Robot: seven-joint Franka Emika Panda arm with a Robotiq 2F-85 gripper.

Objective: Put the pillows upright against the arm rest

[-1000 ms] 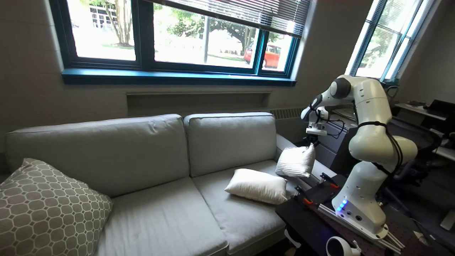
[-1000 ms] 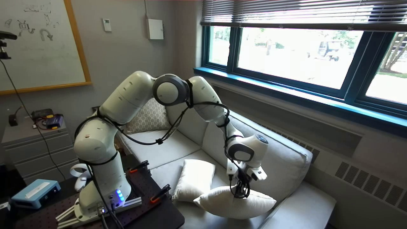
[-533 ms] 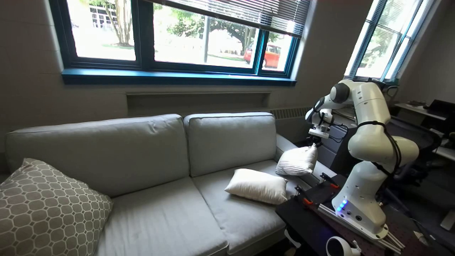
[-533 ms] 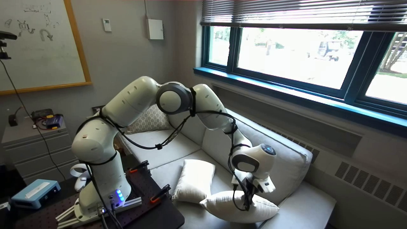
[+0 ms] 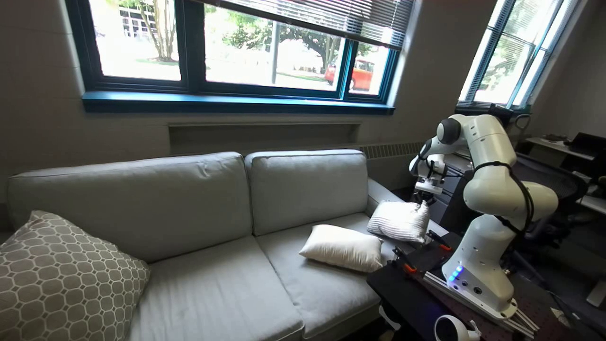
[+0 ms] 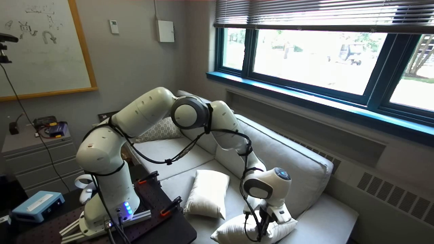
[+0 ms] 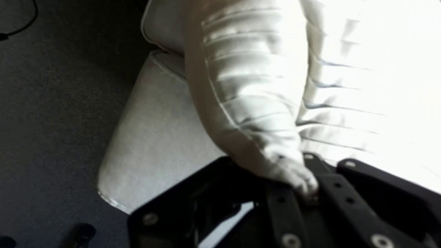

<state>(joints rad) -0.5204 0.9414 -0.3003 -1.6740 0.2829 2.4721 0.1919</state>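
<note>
One cream-white pillow (image 5: 397,220) with a pleated face is held by its top corner at the arm-rest end of the couch; it also shows in an exterior view (image 6: 234,230) and in the wrist view (image 7: 255,86). My gripper (image 7: 303,186) is shut on that corner, with fabric pinched between the black fingers. It also shows in both exterior views (image 5: 423,196) (image 6: 264,223). The pillow is tilted beside the arm rest (image 5: 381,192) (image 6: 325,217) (image 7: 155,148); I cannot tell whether they touch. The other cream-white pillow (image 5: 343,248) (image 6: 208,193) lies on the seat.
A big beige lattice-patterned pillow (image 5: 71,279) (image 6: 161,130) leans at the far end of the couch. Sofa back cushions (image 5: 307,189) line the wall side. A black table (image 5: 397,284) carries the robot base and orange-black clamps (image 6: 171,205) near the seat edge.
My gripper has moved down with the pillow's corner in it. The held pillow is lower and tilted more. The other pillow has not visibly moved.
</note>
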